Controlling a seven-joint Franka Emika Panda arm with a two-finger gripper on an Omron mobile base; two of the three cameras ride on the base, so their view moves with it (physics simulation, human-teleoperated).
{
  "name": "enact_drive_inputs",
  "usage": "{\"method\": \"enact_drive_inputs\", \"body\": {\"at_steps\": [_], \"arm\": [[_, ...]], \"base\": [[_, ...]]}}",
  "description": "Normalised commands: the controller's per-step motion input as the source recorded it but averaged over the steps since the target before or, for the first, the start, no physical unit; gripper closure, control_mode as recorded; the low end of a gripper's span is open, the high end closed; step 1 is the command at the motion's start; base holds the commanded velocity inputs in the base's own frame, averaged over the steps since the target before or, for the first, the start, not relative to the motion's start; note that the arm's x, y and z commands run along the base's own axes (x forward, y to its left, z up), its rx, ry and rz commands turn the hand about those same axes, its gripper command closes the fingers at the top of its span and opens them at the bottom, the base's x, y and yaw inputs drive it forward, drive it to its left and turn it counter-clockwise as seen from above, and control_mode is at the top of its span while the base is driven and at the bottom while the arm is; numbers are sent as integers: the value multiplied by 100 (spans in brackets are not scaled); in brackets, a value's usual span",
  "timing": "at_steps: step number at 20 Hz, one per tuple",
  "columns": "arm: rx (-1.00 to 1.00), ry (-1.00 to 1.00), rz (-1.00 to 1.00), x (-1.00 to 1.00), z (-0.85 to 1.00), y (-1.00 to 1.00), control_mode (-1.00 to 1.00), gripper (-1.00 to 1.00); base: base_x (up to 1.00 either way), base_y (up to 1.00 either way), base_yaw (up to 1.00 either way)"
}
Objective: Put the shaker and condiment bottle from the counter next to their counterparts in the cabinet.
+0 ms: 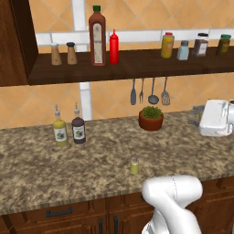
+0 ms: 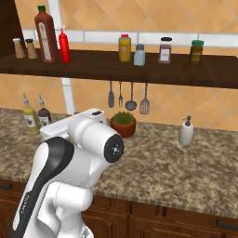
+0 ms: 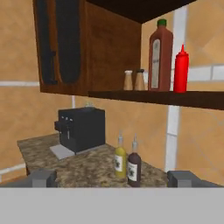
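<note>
Showing in left base view: yellow-green shaker [image 1: 134, 166], grey cap, near counter [image 1: 41, 169] front edge
Condiment bottle [image 1: 114, 47]: red, on cabinet [image 1: 137, 64]
Jaws: wide, empty

1. The white arm [image 2: 69, 162] rises from the lower left of the right base view, its thick upper link streaked with a dark band.
2. A large round joint with a dark grey end cap [image 2: 113, 148] sits at the top of that link.
3. In the left base view, the arm's bent white elbow [image 1: 176, 194] shows at the lower right.
4. The gripper [image 3: 113, 178] has its jaws spread fully wide, with nothing between them.
5. Its two grey fingertips [image 3: 42, 177] stand far apart at the bottom of the hand view.
</note>
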Motion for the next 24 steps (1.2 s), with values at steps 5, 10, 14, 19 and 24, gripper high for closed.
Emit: {"method": "enact_drive_inputs", "body": {"at_steps": [5,10,14,19,24], "arm": [[-10,14,8,7,-57,21,-100,-100],[-9,2,20,36,-73,7,-100,-100],[-6,4,21,51,-85,0,-100,-100],[-6,15,23,33,-74,7,-100,-100],[-1,13,17,18,-39,10,-100,-100]], "base": [[0,0,0],[0,0,0],[0,0,0],[0,0,0],[0,0,0]]}}
